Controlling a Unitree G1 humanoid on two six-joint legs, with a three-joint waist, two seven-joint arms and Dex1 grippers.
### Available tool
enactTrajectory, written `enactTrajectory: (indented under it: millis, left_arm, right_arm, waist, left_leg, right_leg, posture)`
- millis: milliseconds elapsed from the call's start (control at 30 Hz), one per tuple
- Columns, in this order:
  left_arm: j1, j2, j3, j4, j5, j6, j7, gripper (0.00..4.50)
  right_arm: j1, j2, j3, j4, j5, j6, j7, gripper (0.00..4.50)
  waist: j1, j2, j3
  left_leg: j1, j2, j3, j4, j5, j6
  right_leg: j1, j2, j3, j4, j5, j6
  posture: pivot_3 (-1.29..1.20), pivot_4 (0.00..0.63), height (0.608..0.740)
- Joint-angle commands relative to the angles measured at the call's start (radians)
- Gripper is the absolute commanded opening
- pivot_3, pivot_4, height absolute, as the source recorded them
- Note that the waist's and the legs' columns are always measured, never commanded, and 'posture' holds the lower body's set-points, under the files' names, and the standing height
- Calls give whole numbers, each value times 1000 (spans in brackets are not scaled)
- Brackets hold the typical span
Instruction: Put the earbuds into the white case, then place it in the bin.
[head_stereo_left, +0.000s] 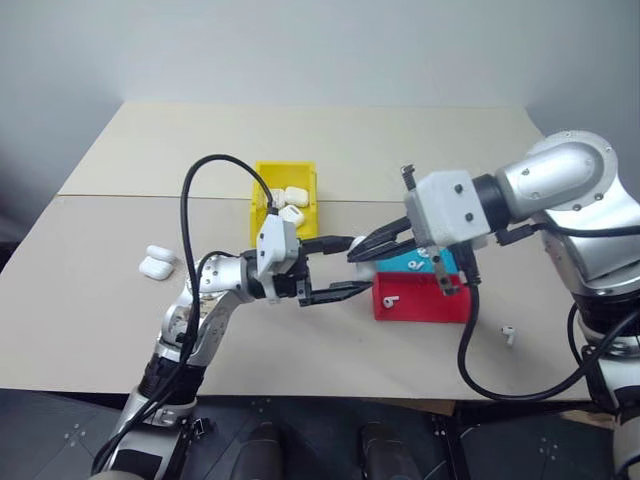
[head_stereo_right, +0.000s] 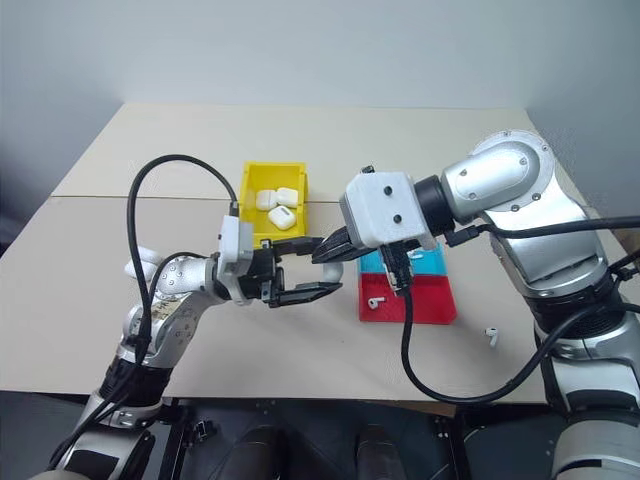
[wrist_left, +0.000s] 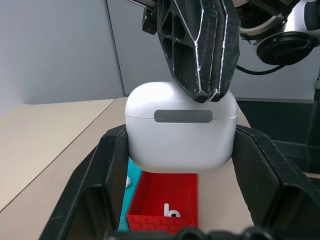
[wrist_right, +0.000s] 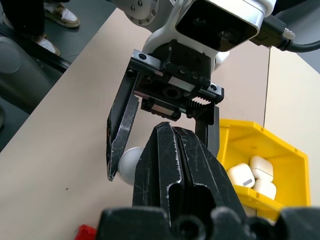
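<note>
White case (wrist_left: 180, 127) is pinched in the left end effector (wrist_left: 180, 150); right end effector (wrist_left: 197, 50), pressed together, touches its lid.

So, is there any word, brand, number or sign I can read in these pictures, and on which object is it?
None can be read.
White case held in the left claw: plain grey hinge strip, no text.
Yellow bin: no label visible.
Red-and-blue tray: no print visible.
Right claw: bare black plastic, no marking.
</note>
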Motion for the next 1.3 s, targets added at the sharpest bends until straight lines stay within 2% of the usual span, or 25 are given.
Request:
enactTrajectory:
  millis: [33, 167, 300, 467, 567, 667, 767, 833, 933, 1100, 1267, 1300]
  left_arm:
    - [-17, -6, 30, -51, -33, -27, 0, 2785]
    - [-3, -2, 41, -52, -33, -33, 6, 2785]
    - [7, 8, 74, -89, -24, -9, 70, 2785]
    - [-37, 10, 119, -135, 89, 62, 307, 2785]
    - [-121, 30, 112, -118, 160, 207, 439, 2785]
    - [-247, 49, 105, -40, 201, 327, 497, 2785]
    - [-358, 2, 124, 69, 279, 450, 678, 2785]
    - [-368, -23, 137, 92, 296, 497, 738, 2785]
    - [-364, -13, 85, 144, 376, 494, 776, 2785]
    - [-408, -69, 107, 307, 389, 530, 840, 2785]
    - [-426, -80, 109, 392, 394, 449, 826, 4407]
    - [-428, -83, 109, 394, 389, 431, 817, 4461]
  right_arm:
    - [7, -11, -32, 1, 4, 3, 10, 26]
    - [-37, 28, -142, 13, 126, 95, -55, 26]
    - [-38, 21, -249, 25, 192, 174, -131, 26]
    - [104, -4, -338, -39, 185, 236, -273, 26]
    - [206, -1, -379, -103, 187, 261, -355, 26]
    - [291, 6, -410, -158, 199, 301, -437, 26]
    - [378, 26, -437, -209, 207, 342, -519, 26]
    - [409, 24, -441, -226, 209, 349, -541, 26]
    - [431, 13, -435, -228, 208, 348, -555, 26]
    - [408, 2, -396, -182, 174, 345, -578, 26]
    - [417, -2, -382, -186, 161, 342, -593, 0]
    - [422, -5, -382, -188, 160, 342, -592, 0]
  waist:
    - [-1, 0, 0]
    - [0, 0, 0]
    - [1, 0, 0]
    - [6, -1, 0]
    - [8, -1, 0]
    - [6, -1, 0]
    - [6, -1, 0]
    - [2, -1, 0]
    - [-3, -1, 0]
    - [1, -1, 0]
    - [3, -2, 0]
    - [3, -2, 0]
  left_leg:
    - [0, 0, 0, 0, 0, 0]
    - [0, 0, 0, 0, 0, 0]
    - [0, 0, 0, 0, 0, 0]
    - [0, 0, 0, 0, 0, 0]
    - [0, 0, 0, 0, 0, 0]
    - [-1, 0, 0, 0, 0, 0]
    - [-1, -1, -1, 0, 0, 0]
    - [-1, -1, -1, 0, 0, 0]
    - [-1, -1, 0, -1, 0, 0]
    - [0, -1, 0, 0, 0, 0]
    - [-2, -1, -1, -1, 0, 0]
    - [-2, -1, -1, -1, 0, 0]
  right_leg:
    - [0, 0, 0, 0, 0, 0]
    - [0, 0, 0, 0, 0, 0]
    - [0, 0, 0, 0, 0, 0]
    - [1, 0, 0, 0, 0, 0]
    - [1, 0, 0, 0, 0, 0]
    - [0, 0, 0, 0, 0, 0]
    - [0, 0, 0, 0, 0, 0]
    - [1, 0, 0, -1, 0, 0]
    - [-1, 0, 0, 0, 0, 0]
    - [0, 0, 0, 0, 0, 0]
    - [-1, 0, 0, -1, 0, 0]
    - [-1, 0, 0, -1, 0, 0]
  posture:
    - [0, 150, 740]
    - [0, 150, 740]
    - [0, 150, 740]
    - [0, 150, 740]
    - [0, 150, 740]
    - [0, 150, 740]
    - [0, 150, 740]
    - [0, 150, 740]
    - [0, 150, 740]
    - [0, 150, 740]
    - [0, 150, 740]
    - [0, 150, 740]
